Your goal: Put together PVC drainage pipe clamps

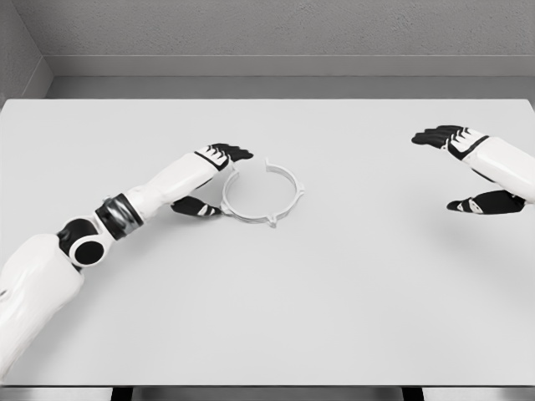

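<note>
The left hand [211, 177] has its black fingers [231, 152] reaching over the upper-left edge of the white pipe clamp ring [262, 194], while its thumb [197, 208] lies low at the ring's lower-left side; the fingers and thumb stand apart, bracketing the ring's left arc, and whether they actually press on the plastic cannot be told. The ring lies flat on the white table [334, 292], an open hoop with a gap at its top and small lugs on its rim. From the hand, the white left forearm runs down and away from the ring toward the lower-left corner, past a black wrist band and a round elbow joint. Well to the right of the ring, the right hand [470, 171] hovers over the table with fingers [435, 135] stretched toward the ring and thumb [472, 204] spread below, holding nothing.
</note>
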You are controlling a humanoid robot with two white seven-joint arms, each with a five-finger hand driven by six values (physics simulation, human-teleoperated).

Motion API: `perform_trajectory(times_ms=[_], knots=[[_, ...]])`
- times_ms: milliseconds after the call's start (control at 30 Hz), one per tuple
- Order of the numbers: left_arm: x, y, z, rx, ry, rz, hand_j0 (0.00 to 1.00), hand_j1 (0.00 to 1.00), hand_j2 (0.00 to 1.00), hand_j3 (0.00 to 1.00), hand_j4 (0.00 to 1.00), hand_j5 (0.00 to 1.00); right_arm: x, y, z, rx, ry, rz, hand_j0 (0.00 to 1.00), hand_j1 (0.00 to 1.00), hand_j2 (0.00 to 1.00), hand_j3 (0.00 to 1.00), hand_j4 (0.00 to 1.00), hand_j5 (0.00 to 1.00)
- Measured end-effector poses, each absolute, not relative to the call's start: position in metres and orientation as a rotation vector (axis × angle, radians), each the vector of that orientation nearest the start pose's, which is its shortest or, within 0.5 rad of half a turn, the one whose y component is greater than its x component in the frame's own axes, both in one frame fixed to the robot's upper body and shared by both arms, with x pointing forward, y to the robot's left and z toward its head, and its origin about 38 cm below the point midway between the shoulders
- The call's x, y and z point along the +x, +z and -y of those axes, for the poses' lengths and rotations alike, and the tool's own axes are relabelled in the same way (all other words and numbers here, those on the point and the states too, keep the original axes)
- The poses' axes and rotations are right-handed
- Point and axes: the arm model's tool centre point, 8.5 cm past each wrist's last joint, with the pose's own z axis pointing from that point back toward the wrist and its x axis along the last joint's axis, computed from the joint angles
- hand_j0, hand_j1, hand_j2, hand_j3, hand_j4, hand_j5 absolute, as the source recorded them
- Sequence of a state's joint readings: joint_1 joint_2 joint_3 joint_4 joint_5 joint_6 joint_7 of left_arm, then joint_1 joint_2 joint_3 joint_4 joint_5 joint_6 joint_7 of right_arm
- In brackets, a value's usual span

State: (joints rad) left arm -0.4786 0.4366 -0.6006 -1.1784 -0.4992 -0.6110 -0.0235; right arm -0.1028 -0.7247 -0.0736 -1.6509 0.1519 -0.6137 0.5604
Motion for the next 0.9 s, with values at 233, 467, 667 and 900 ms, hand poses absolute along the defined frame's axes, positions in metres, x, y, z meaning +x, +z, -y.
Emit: perform_trajectory(times_ms=[233,467,667,900], knots=[[0.444,0.107,-0.217,0.282,-1.518,1.829,1.00,1.00,1.00,1.00,1.00,1.00,0.357,0.230,0.373,-0.388,1.545,1.758,1.00,1.00,1.00,1.00,1.00,1.00],[0.447,0.104,-0.218,0.285,-1.514,1.817,1.00,1.00,1.00,1.00,1.00,1.00,0.357,0.229,0.373,-0.388,1.544,1.758,1.00,1.00,1.00,1.00,1.00,1.00],[0.447,0.102,-0.214,0.275,-1.509,1.819,1.00,1.00,1.00,1.00,1.00,1.00,0.357,0.230,0.373,-0.389,1.545,1.758,1.00,1.00,1.00,1.00,1.00,1.00],[0.447,0.101,-0.207,0.263,-1.505,1.827,1.00,1.00,1.00,1.00,1.00,1.00,0.357,0.229,0.373,-0.388,1.544,1.756,1.00,1.00,1.00,1.00,1.00,1.00]])
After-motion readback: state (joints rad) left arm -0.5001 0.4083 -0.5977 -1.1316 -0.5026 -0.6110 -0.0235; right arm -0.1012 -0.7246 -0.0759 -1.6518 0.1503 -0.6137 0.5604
